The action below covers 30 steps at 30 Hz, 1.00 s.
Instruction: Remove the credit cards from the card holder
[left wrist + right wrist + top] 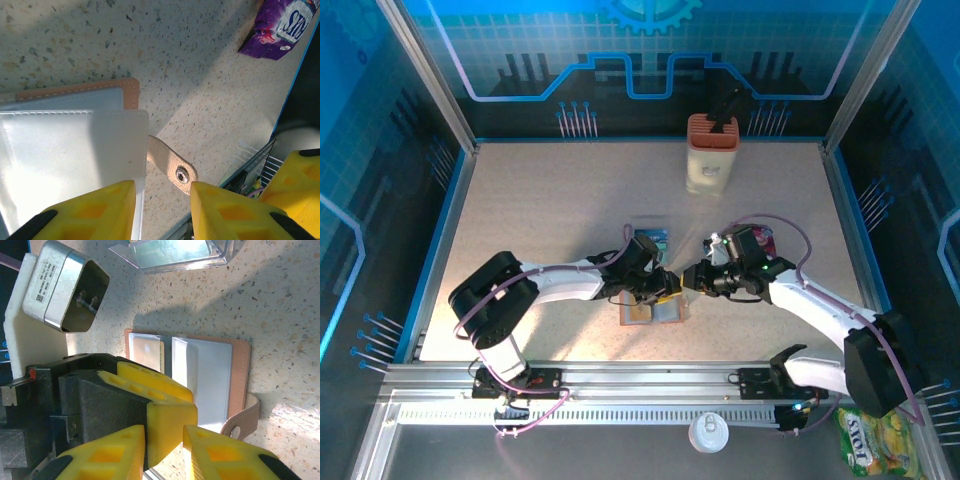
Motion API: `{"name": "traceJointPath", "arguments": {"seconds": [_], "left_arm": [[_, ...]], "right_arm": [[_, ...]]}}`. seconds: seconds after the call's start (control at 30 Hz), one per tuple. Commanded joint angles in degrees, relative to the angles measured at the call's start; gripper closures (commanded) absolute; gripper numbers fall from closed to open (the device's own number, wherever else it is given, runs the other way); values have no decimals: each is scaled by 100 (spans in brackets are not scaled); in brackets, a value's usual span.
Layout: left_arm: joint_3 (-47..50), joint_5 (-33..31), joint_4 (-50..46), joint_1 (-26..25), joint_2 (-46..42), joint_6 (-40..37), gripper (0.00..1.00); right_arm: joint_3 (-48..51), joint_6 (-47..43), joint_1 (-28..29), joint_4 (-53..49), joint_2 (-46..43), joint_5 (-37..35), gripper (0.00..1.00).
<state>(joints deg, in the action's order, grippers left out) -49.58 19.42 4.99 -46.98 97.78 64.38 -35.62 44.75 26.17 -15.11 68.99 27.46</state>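
Near edge of the table [540, 230], about the middle: the card holder [202, 372] lies open and flat, inner side up.
Long axis of the card holder: runs along the table's near edge. Both leaves are spread side by side.
Strap [167, 162]: one tan tab with a metal snap [181, 175], sticking out from one edge of the holder and lying on the table.
Count, credit cards [146, 352]: one is plainly seen, pale tan, tucked in the pocket leaf nearest the left gripper. The other leaf shows a pale grey sleeve.
Clear tray [172, 252]: one, just beyond the holder toward the table's middle, with something teal inside. How many cards it holds cannot be told.
Left gripper [162, 187]: over the holder's edge with its jaws narrowly parted. Nothing is pinched between them, and one finger overlaps the clear sleeve.
Right gripper [165, 429]: tip to tip with the left one above the holder, a narrow gap between its jaws and nothing held.
Purple packet [280, 22]: one, toward the right edge beside the right arm. Its white lettering is cut off and unreadable.
Orange-and-cream box [710, 155]: one, upright at the far edge, right of the middle.
Off the table, in front: one white lid [708, 432] and one yellow-green packet [865, 448] whose white letters are not legible.
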Motion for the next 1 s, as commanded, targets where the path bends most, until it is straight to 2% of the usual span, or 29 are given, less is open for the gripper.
{"name": "traceJointPath", "arguments": {"seconds": [0.0,0.3,0.57,0.8,0.97], "left_arm": [[7,47,-108,49,-159,-127,65],[502,-172,-271,311,-805,-187,65],[1031,-340,-512,629,-1533,-217,66],[1340,-447,-640,782,-1943,-211,66],[1434,-456,-642,807,-2034,-203,67]], "right_arm": [[-23,-28,-69,-67,46,114,72],[-168,58,177,134,357,171,73],[-597,51,807,211,953,85,74],[-1052,-163,1336,-177,1555,-132,74],[-1123,-295,1450,-416,1813,-439,73]]}}
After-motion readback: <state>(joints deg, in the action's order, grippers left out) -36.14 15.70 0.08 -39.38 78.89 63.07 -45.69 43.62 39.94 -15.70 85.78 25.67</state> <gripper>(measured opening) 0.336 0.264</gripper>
